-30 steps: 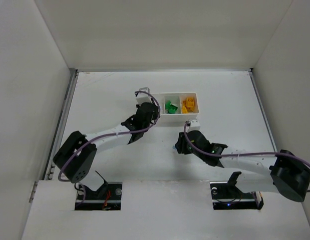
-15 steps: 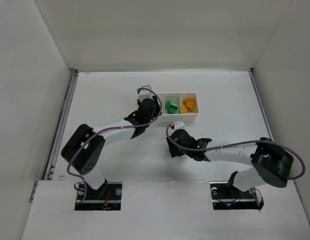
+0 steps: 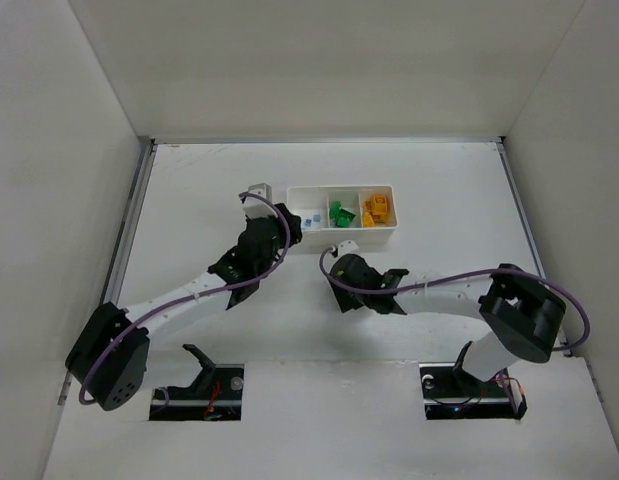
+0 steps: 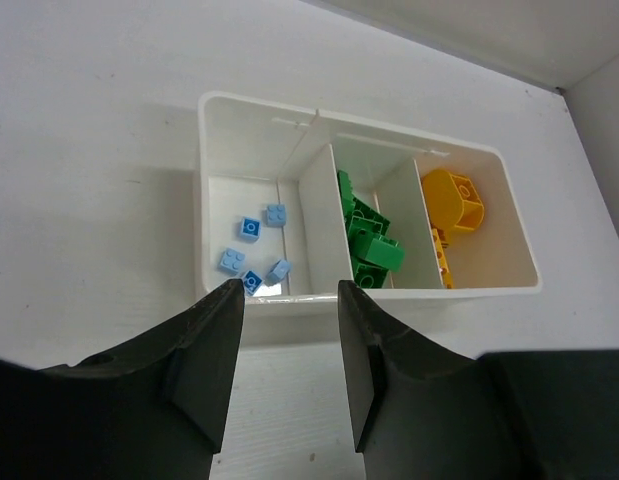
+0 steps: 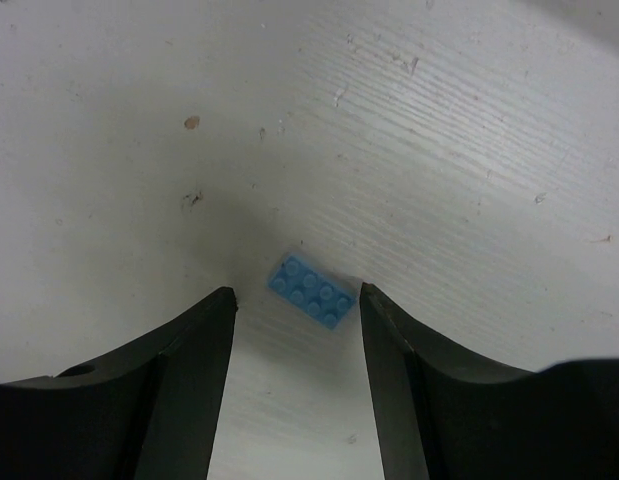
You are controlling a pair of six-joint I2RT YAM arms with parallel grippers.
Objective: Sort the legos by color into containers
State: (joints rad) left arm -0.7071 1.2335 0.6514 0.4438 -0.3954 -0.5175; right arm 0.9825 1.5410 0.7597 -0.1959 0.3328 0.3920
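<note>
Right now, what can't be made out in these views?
Top view: the loose blue brick is hidden under the right gripper; the blue bricks in the tray are too small to count.
Left wrist: green bricks are piled, yellow bricks sit partly behind a divider; neither can be counted.
Right wrist: tray out of frame; whether the fingertips are down at brick height cannot be told.

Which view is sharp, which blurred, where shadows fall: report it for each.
Top view: even, soft light, the bricks in the tray too small to resolve. Left wrist view: the blue bricks sharp, the dark fingers soft-edged. Right wrist view: the loose blue brick sharp, a grey shadow around it.
</note>
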